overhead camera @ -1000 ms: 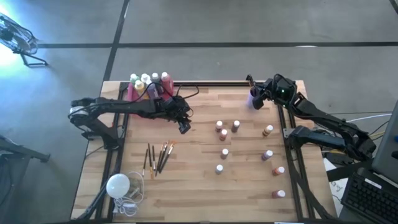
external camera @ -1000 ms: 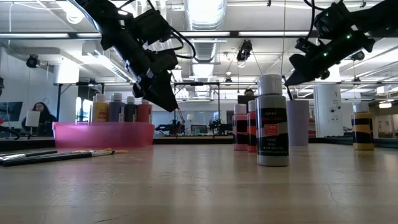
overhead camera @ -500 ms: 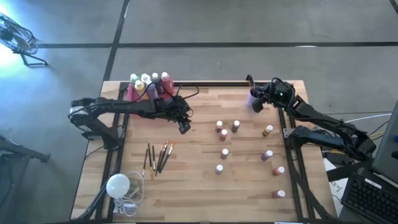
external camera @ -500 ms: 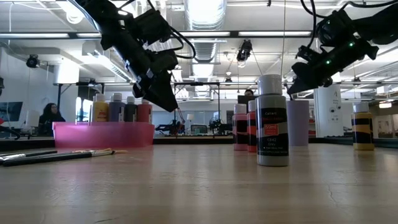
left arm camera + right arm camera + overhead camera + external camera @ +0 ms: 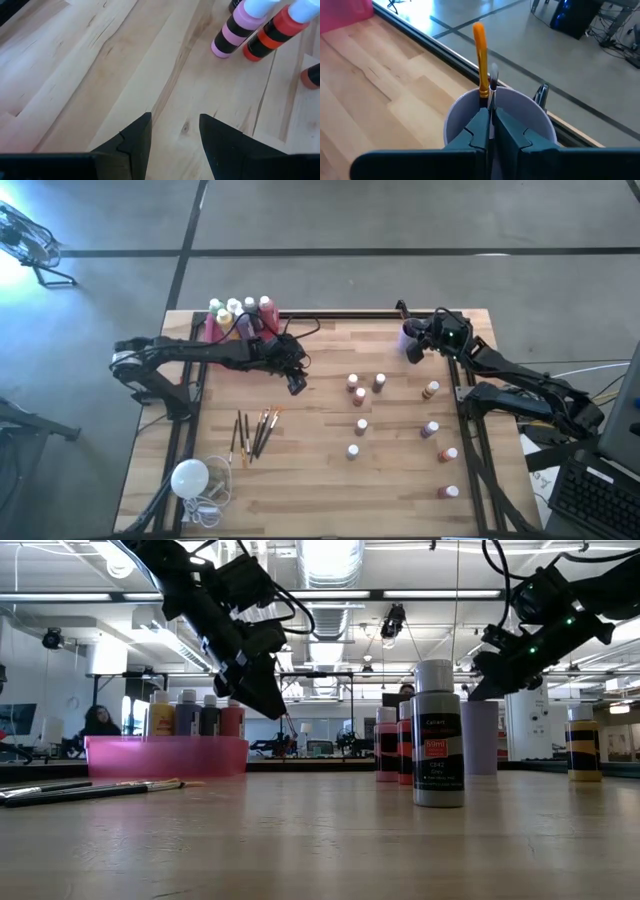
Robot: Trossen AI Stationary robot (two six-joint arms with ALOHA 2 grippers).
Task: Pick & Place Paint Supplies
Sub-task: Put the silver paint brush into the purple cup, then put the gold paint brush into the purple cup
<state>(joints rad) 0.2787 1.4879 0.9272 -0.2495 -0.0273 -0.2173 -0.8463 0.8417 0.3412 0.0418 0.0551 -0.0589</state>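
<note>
A: What's on the wood table [image 5: 320, 480]?
B: Brushes [image 5: 255, 430] lie near a white bulb [image 5: 189, 477]; small bottles [image 5: 360, 426] stand mid-table; a pink tray [image 5: 165, 754] holds bigger ones.
A: Grippers?
B: The left gripper [image 5: 296, 385] hangs open and empty. The right gripper [image 5: 490, 120] is closed on a brush [image 5: 480, 62] in the lilac cup [image 5: 520, 117]. Behind is a lit workshop.

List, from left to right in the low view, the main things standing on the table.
brushes → pink tray with bottles → red bottles → grey bottle → lilac cup → yellow bottle
</note>
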